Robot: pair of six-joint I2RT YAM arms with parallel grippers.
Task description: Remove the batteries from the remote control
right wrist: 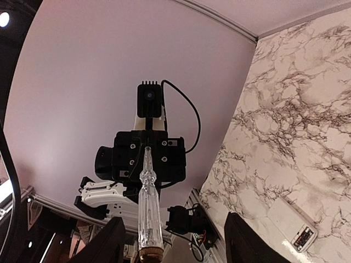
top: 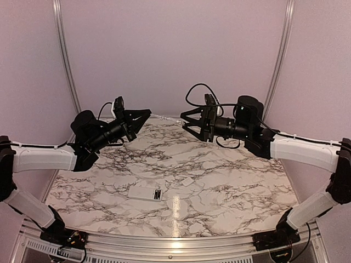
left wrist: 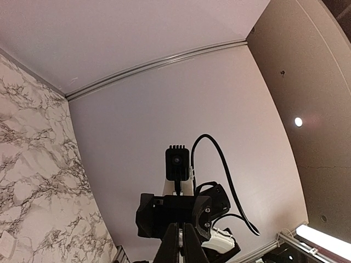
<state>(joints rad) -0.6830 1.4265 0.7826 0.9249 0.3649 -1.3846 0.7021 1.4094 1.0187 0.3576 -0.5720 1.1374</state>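
The white remote control (top: 144, 193) lies flat on the marble table near the front, a dark recess at its right end; it also shows in the right wrist view (right wrist: 293, 224). I cannot make out the batteries. Both arms are raised high above the table, facing each other. My left gripper (top: 147, 113) is shut on the thin tip end of a clear-handled screwdriver (right wrist: 148, 213), held level between the arms. My right gripper (right wrist: 178, 246) stands open around the handle, whose end lies nearer the left finger (right wrist: 107, 241); neither finger touches it.
A small white squarish cover piece (top: 187, 181) lies on the marble right of the remote. Plain walls with metal rails close the back and sides. The arm bases and a metal frame line the near edge (top: 175, 241).
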